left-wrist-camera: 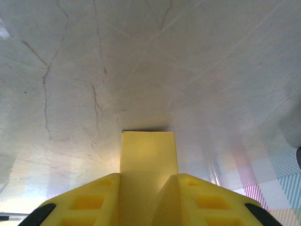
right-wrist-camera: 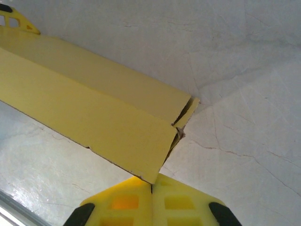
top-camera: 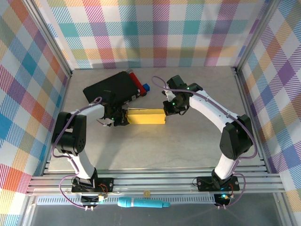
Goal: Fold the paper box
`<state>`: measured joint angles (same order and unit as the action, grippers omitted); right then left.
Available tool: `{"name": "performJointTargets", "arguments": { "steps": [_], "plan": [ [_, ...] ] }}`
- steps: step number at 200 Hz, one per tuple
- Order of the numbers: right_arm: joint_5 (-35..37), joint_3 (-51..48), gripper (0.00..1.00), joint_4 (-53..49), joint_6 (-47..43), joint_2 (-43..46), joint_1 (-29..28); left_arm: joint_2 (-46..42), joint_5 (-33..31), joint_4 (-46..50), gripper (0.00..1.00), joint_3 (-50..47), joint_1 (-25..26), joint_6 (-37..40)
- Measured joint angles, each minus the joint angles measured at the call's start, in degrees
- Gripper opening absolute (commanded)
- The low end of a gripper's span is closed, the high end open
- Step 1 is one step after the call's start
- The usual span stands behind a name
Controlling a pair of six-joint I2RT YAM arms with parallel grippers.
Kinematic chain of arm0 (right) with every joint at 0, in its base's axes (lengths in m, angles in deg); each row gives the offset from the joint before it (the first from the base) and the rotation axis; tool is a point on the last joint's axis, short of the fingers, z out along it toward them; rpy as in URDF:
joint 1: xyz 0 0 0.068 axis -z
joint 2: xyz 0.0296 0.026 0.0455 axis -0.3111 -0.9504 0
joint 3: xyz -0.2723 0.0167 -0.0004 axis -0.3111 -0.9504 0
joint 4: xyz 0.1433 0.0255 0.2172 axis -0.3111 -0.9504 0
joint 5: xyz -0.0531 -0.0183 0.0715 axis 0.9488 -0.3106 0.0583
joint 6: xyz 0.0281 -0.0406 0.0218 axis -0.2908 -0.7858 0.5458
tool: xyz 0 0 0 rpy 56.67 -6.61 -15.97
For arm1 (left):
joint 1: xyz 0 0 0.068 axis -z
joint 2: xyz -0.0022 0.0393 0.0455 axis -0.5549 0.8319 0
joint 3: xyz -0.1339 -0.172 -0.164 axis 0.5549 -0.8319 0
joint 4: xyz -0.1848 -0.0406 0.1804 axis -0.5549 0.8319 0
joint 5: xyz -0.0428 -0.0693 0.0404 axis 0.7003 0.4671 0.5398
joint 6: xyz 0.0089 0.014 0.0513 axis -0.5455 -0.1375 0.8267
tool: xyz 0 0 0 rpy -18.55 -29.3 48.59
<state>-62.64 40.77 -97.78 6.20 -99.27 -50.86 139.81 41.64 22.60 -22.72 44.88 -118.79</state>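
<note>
The paper box (top-camera: pixel 146 117) lies mid-table, ends at 9 and 3 o'clock. The left gripper (top-camera: pixel 123 117) is letting go of the 9 o'clock flap; the right gripper (top-camera: pixel 166 111), fingers together, is at the 3 o'clock corner, though whether it grips the box cannot be told. Flap-folding seems in hand; next, tuck that flap inward gently.

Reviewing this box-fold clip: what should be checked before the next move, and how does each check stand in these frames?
1. Left gripper holds the paper box: not ok, jaws opening with a yellow panel between them.
2. Right gripper grips the box: cannot tell. The jaws are shut and a box corner meets their tips.
3. Long panels folded: ok, two panels meet along a lengthwise crease in the right wrist view.
4. End corner closed: not ok, a gap shows at the seam.
5. Black case apart from the box: ok, though it sits close to the left gripper.
</note>
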Motion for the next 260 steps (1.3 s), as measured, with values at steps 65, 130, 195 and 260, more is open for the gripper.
{"name": "performJointTargets", "arguments": {
  "steps": [65, 130, 195, 260],
  "plan": [
    [2.4, 1.2, 0.0, -0.2, 0.5, -0.3, -0.3, -7.2, -1.4, 9.0, 0.83, 0.0, 0.3, 9.6],
    [3.2, 3.0, 0.0, -0.8, 1.1, -1.4, -0.3, -14.9, -14.5, 28.8, 0.57, 7.7, 0.3, 30.1],
    [3.2, 3.0, 0.0, -0.8, 1.3, -1.5, -0.3, -21.3, -22.7, 28.6, 0.28, 16.4, 4.7, 66.0],
    [3.2, 3.0, 0.0, -1.0, 1.3, -1.6, -0.3, -20.7, -23.7, 27.4, 0.32, 16.6, 12.7, 87.5]
  ]
}}
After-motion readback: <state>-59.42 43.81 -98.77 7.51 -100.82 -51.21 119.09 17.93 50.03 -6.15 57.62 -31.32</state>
